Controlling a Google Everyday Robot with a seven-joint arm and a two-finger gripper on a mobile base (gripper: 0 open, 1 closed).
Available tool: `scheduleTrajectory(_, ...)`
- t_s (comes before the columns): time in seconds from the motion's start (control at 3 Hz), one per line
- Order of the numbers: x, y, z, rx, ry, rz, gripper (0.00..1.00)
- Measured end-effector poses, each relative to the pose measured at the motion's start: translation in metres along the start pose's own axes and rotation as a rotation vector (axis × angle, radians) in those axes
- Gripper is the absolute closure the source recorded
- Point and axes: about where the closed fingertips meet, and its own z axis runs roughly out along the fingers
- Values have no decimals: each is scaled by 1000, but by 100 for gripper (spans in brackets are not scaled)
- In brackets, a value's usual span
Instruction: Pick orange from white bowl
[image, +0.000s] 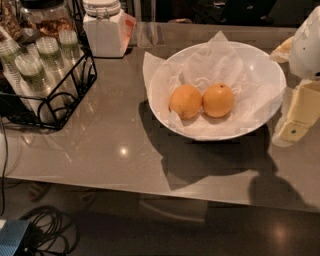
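Camera view: looking down on a grey table (100, 145).
White bowl (275, 80): wide and lined with crinkly paper, on the right half of the table.
Orange (218, 100): the brighter fruit, inside the bowl, touching the duller orange (185, 101) on its left.
Gripper (292, 127): at the right edge of the picture, just beside the bowl's rim and outside it. It is open.
Which way: the orange lies to the picture's left of the gripper, over the rim. It is the nearer fruit.
Shape: round, so no long side to line up with.
Count: two fruits, one bowl, one gripper, one white jar (104, 30).
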Motion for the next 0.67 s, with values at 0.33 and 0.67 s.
scheduleTrajectory(0.33, 0, 0, 0, 0, 0, 0, 0)
scheduleTrajectory(0.67, -4, -4, 0, 8, -16, 4, 0)
